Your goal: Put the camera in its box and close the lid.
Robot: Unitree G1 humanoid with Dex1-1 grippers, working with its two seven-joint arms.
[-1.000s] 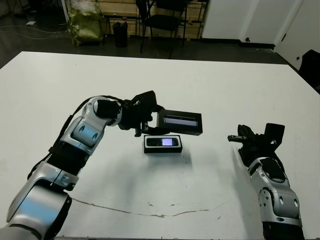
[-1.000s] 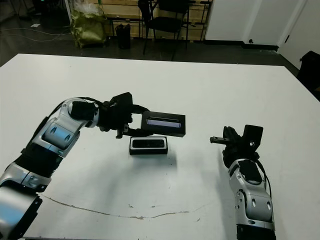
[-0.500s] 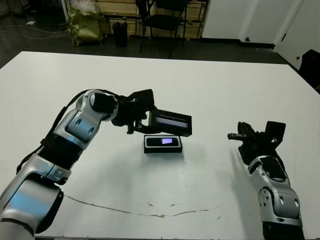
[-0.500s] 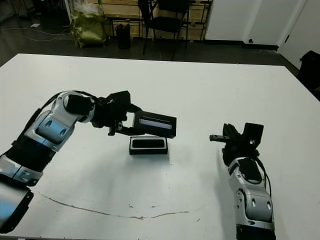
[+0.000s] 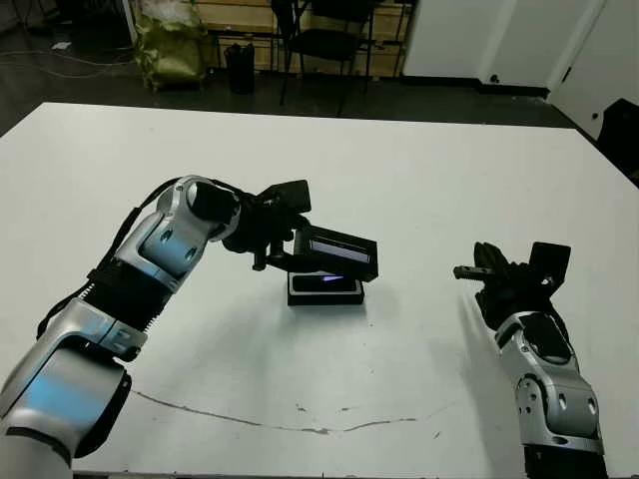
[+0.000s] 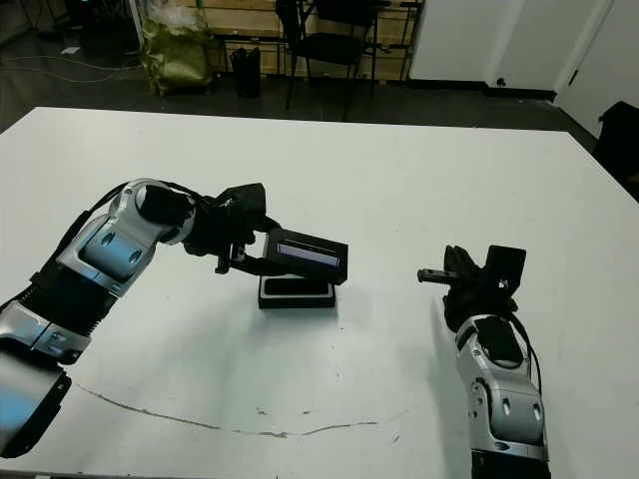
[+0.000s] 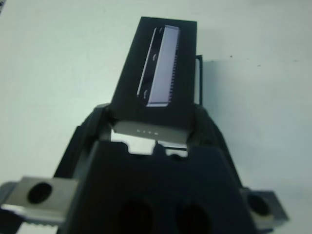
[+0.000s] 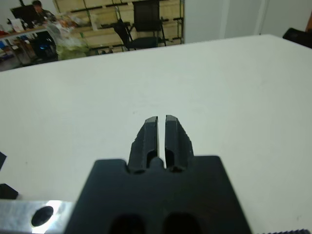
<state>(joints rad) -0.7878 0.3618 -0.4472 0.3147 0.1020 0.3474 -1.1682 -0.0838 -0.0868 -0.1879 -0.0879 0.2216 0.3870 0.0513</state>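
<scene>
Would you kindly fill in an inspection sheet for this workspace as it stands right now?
Surface: white table, a thin dark crack line near its front edge.
Job's things: lid held tilted just above the box; the camera lies inside the box, partly covered.
Clutter: nothing seen.
Grippers: left gripper shut on the lid's end; right gripper shut, empty, off to the side.
Cables: black cabling along the left arm.
Surroundings: dark floor, chair, yellow-green bag, shelving beyond the table.

The lid (image 5: 342, 257) hangs tilted just above the box (image 5: 325, 290) mid-table (image 5: 419, 180)
</scene>
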